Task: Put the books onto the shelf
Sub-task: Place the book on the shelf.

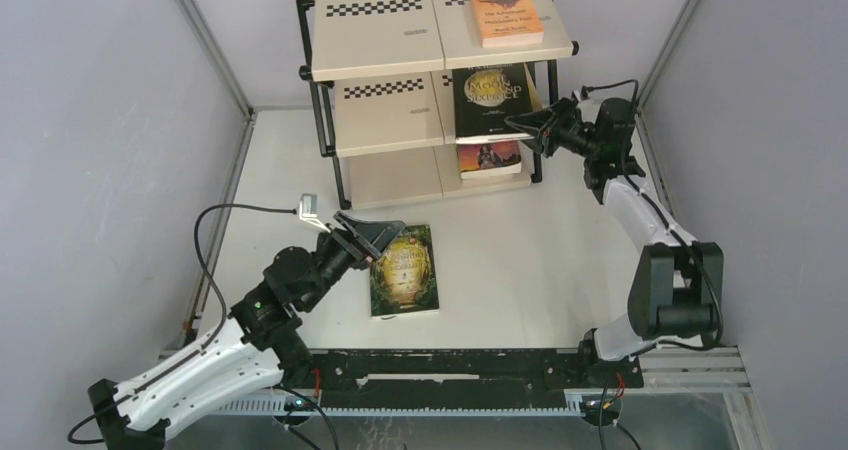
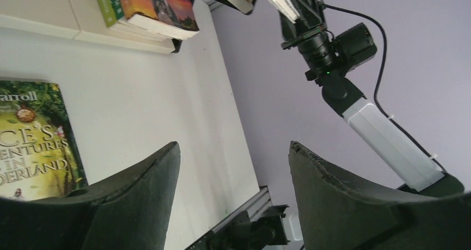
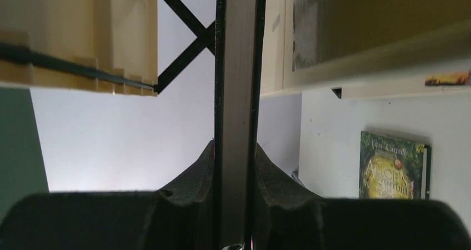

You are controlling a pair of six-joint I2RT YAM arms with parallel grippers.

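Books [image 1: 505, 10]: from above, the right hand [image 1: 522, 122] pinches the black moon book [image 1: 485, 95] edgewise at the shelf [image 1: 375, 25], likely to slide it in. Left wrist: the left hand [image 2: 233, 147], spread, hovers near the green book [image 2: 33, 139] on the tabletop [image 2: 166, 94]. Right wrist: fingers [image 3: 269, 178] flank the pinched book.

Glossy black book [image 1: 488, 98], matt table [image 1: 520, 260]

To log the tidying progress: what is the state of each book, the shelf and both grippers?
shelf: upright, books on its right half.
left gripper: fingers open, empty.
right gripper: fingers shut on the black book.
black book: held at the middle tier.
green book: flat on the table, cover up, not held.
orange book: flat on the top tier.
book stack: lying on the bottom tier.
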